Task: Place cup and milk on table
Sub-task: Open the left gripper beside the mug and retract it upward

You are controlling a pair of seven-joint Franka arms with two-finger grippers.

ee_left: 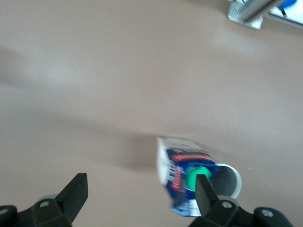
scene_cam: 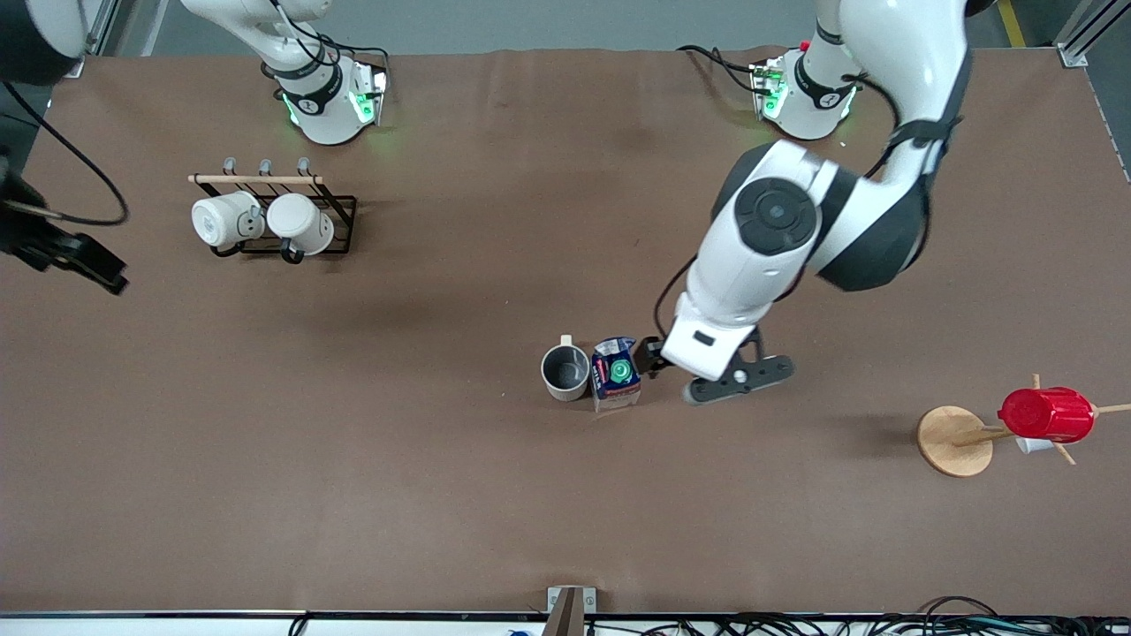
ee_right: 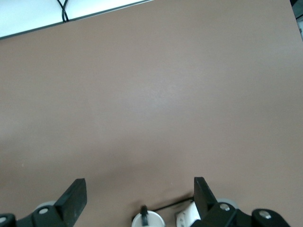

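Observation:
The cup (scene_cam: 565, 371), cream-white with a grey inside, stands upright on the brown table (scene_cam: 442, 495). The milk (scene_cam: 616, 374), a blue and white carton with a green cap, stands right beside it toward the left arm's end. My left gripper (scene_cam: 652, 356) is moving high above the table, open and empty. In the left wrist view the gripper (ee_left: 139, 182) holds nothing, and the milk (ee_left: 177, 175) and cup (ee_left: 228, 179) lie by one finger (ee_left: 204, 189). My right gripper (scene_cam: 93, 265) moves over the right arm's end of the table; the right wrist view shows it (ee_right: 139, 187) open and empty.
A black wire rack (scene_cam: 340, 212) near the right arm's base holds two whiter mugs (scene_cam: 225, 221) (scene_cam: 300, 223). A wooden stand (scene_cam: 952, 440) with a red ribbed cup (scene_cam: 1047, 413) is toward the left arm's end. A metal bracket (scene_cam: 570, 605) sits at the table's nearest edge.

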